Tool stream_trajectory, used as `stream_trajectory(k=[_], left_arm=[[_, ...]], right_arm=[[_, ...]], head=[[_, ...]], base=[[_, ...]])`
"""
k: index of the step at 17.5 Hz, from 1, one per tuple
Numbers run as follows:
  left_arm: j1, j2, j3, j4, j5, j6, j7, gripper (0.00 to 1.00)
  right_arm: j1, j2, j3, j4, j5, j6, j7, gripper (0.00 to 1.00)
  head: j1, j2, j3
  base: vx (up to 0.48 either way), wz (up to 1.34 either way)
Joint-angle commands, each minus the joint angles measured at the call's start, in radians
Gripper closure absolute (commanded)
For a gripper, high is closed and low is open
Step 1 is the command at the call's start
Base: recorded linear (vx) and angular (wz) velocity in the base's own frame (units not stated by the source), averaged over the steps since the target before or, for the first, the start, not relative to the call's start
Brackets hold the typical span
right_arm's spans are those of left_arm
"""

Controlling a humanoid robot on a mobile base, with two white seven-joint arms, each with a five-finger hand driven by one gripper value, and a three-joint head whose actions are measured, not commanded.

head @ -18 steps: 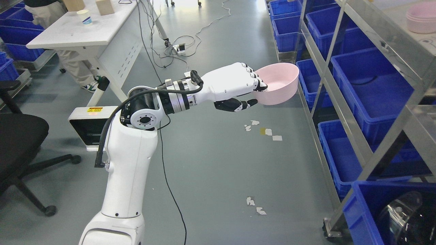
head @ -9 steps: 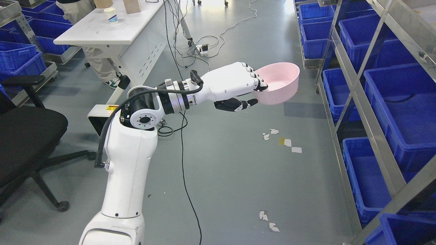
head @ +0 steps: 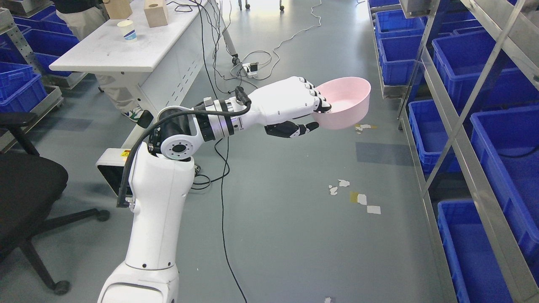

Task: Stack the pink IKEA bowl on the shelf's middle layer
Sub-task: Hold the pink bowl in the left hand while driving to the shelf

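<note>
Pink bowl (head: pixel 347 103) held upright in the air over the aisle floor (head: pixel 294 210), left of the shelf (head: pixel 459 139) and well apart from it. Gripped at the near rim by the left hand (head: pixel 294 107): fingers (head: pixel 313 94) hooked over the edge into the bowl, thumb under the wall. Right arm nowhere in view. Shelf stocked with blue bins (head: pixel 497 139). Judged: pickup done, carrying under way; reaching the middle layer, setting the bowl down and letting go yet to come.
</note>
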Motion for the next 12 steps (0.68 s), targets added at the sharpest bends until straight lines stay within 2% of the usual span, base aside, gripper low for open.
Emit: stream_trajectory(k=[1,12], left_arm=[[-0.002,0.018,0.002,-0.001,0.0,0.0,0.0,0.97],[-0.002,0.018,0.0,-0.001,0.0,0.0,0.0,0.96]], right_arm=[[0.0,-0.017,0.005,-0.017,0.001,0.0,-0.003,0.0],[0.0,-0.017,0.005,-0.017,0.001,0.0,-0.003,0.0]], head=[[0.0,0.0,0.0],[0.0,0.0,0.0]], base=[[0.423,0.0],[0.374,0.06]])
